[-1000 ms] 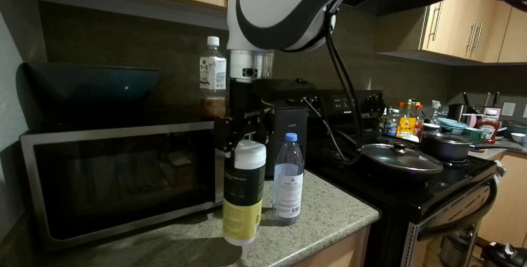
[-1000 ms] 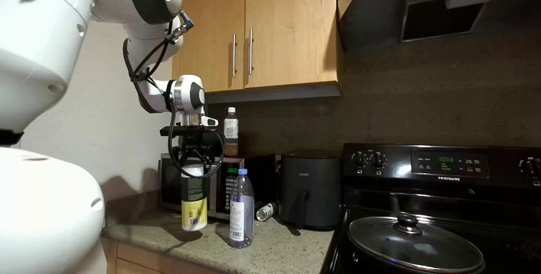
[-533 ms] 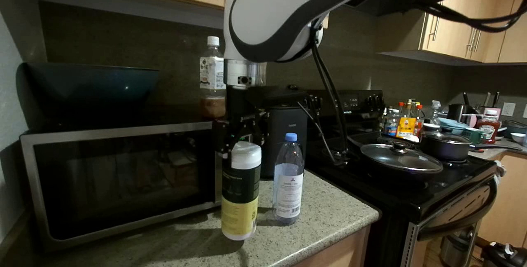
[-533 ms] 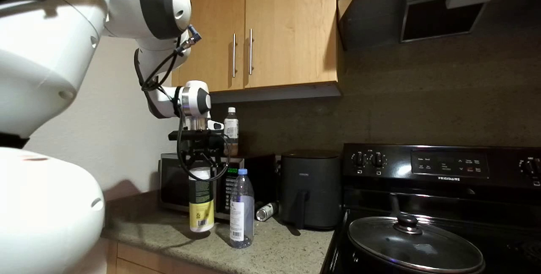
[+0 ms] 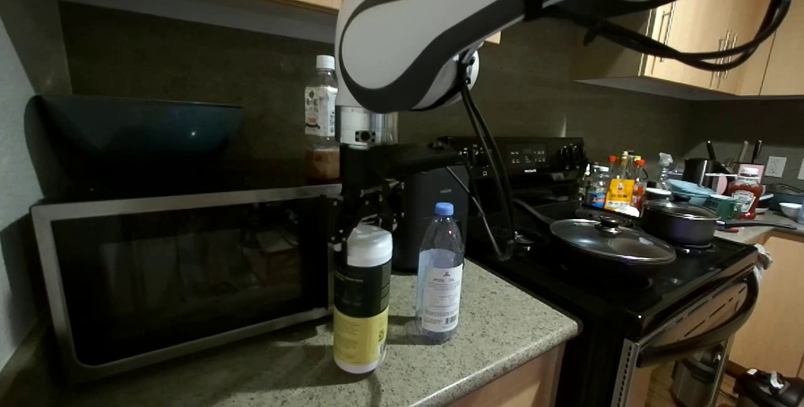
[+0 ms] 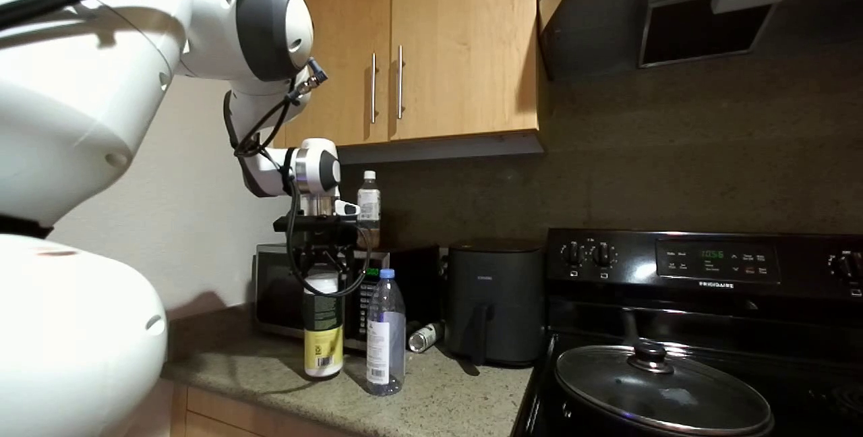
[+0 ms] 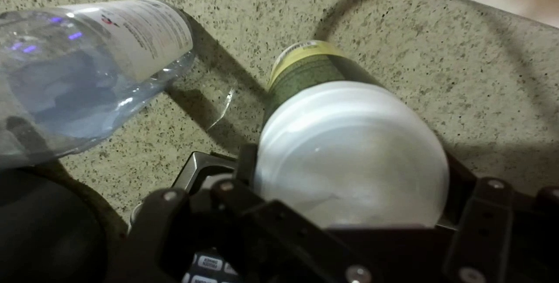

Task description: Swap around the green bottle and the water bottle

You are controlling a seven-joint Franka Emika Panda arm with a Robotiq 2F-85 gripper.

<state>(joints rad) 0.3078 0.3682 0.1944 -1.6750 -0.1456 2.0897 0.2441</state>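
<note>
Presently, stout cylindrical green bottle (image 5: 362, 300), banded dark and yellow: upright, with its broad white cap (image 7: 349, 152) in the grasp; the base is on the speckled stone desk (image 5: 502, 325) or barely above it, and no view settles which.
Black two-fingered pincer (image 7: 351, 174): clamped on the white cap from above, fingers (image 7: 246, 163) close against both sides in the wrist view.
Slim clear plastic water bottle (image 5: 441, 275), blue-capped and pale-labelled: upright on the desk, ungripped, just beside the green bottle, with a narrow gap between; it stands to the right of it in both exterior views.
Behind the pair: silver-framed black microwave (image 5: 188, 287) and dark grey air fryer (image 6: 495, 302).
Step in hand: to judge by the upright pose and low base, setting down the green bottle; whether this is its final spot or a parking place for the swap cannot be told from here.
Next move: make sure the base sits flat, then spread the fingers and rise straight up, so the white cap is neither dragged nor tilted.
After release: if the water bottle is yet to change place, the pincer needs to line up above it and take its cap or neck; so slim a bottle would probably topple if brushed.
</note>
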